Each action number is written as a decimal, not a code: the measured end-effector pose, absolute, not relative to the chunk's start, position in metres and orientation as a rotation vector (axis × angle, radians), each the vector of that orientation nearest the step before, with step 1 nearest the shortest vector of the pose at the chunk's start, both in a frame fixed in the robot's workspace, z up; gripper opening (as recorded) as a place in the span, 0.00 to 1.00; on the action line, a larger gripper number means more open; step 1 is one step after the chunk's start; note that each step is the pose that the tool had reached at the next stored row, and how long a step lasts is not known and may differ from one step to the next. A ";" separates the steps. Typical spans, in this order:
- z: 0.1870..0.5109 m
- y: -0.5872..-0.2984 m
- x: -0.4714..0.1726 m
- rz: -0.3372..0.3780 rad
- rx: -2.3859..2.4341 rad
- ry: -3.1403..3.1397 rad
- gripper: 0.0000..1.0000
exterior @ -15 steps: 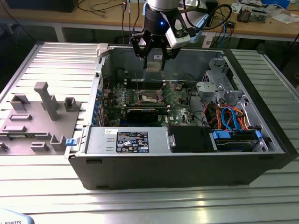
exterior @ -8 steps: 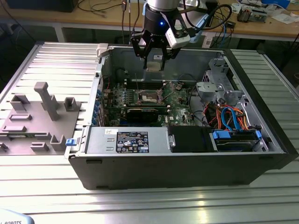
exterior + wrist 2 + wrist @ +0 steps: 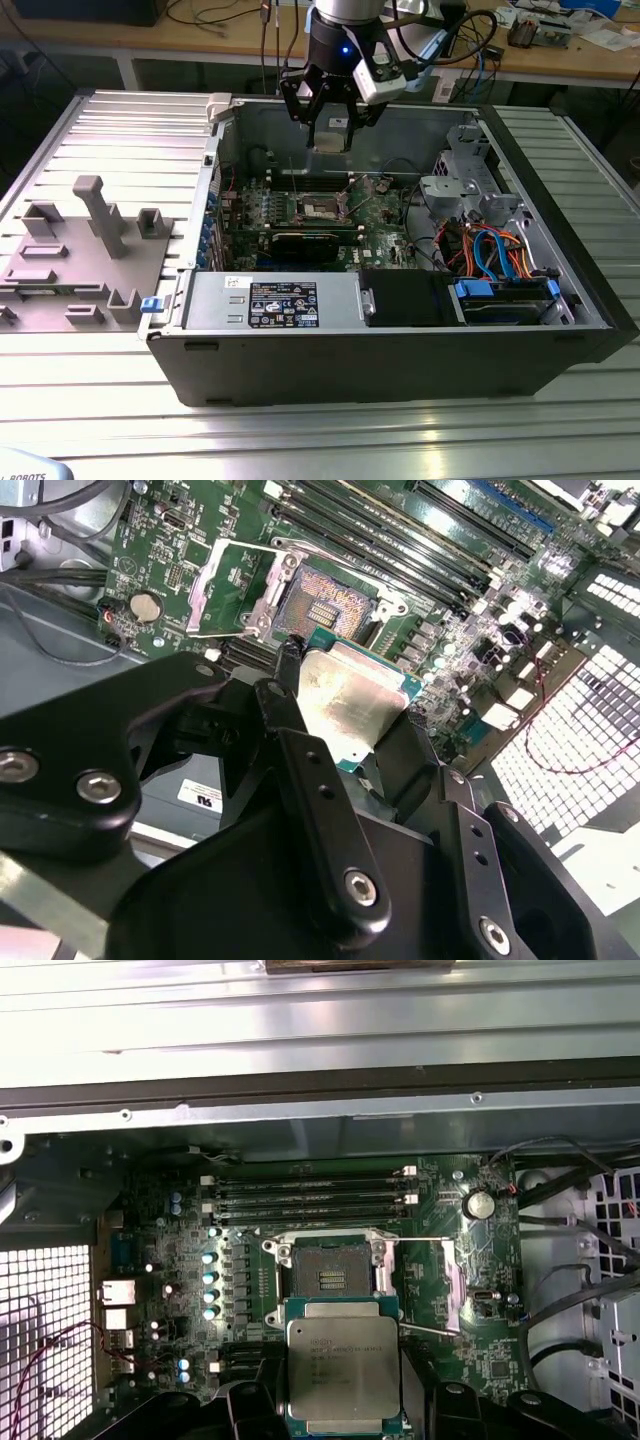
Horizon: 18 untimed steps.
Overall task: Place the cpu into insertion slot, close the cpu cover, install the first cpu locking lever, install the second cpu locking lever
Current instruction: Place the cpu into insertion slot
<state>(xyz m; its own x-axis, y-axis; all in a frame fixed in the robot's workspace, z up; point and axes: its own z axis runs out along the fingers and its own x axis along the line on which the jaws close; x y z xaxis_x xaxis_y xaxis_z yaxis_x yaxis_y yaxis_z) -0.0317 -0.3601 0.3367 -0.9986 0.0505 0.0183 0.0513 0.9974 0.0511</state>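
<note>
My gripper (image 3: 330, 128) hangs over the open computer case, shut on the cpu (image 3: 331, 137). Both wrist views show the cpu (image 3: 342, 1368) (image 3: 348, 698) as a flat silver-topped chip on a green edge, clamped between black fingers (image 3: 303, 780). It floats above the green motherboard (image 3: 160, 1260), apart from it and just beside the insertion slot (image 3: 330, 1276) (image 3: 322, 604). The slot (image 3: 322, 207) lies bare with its dark pin field showing. The cpu cover (image 3: 452, 1285) (image 3: 222, 588) is swung open beside the socket. Two thin wire levers (image 3: 425, 1239) stand released.
Memory slots (image 3: 310, 1200) run along one side of the socket. A black card (image 3: 305, 243), a power supply (image 3: 270, 300) and a drive bay with blue and orange cables (image 3: 490, 250) fill the case. A grey fixture block (image 3: 85, 255) sits at the exterior view's left.
</note>
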 end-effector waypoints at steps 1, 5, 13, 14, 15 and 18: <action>0.337 -0.360 -0.032 -0.081 -0.082 -3.122 0.54; 0.337 -0.360 -0.032 -0.081 -0.097 -3.122 0.54; 0.337 -0.360 -0.032 -0.081 -0.120 -3.122 0.54; 0.337 -0.360 -0.032 -0.081 -0.123 -3.122 0.54; 0.337 -0.360 -0.032 -0.081 -0.125 -3.122 0.54; 0.337 -0.360 -0.032 -0.081 -0.130 -3.122 0.54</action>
<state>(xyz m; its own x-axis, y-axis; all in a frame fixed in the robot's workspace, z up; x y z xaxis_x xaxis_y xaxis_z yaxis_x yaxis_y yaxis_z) -0.0317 -0.3601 0.3367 -0.9964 0.0829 0.0183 0.0838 0.9952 0.0512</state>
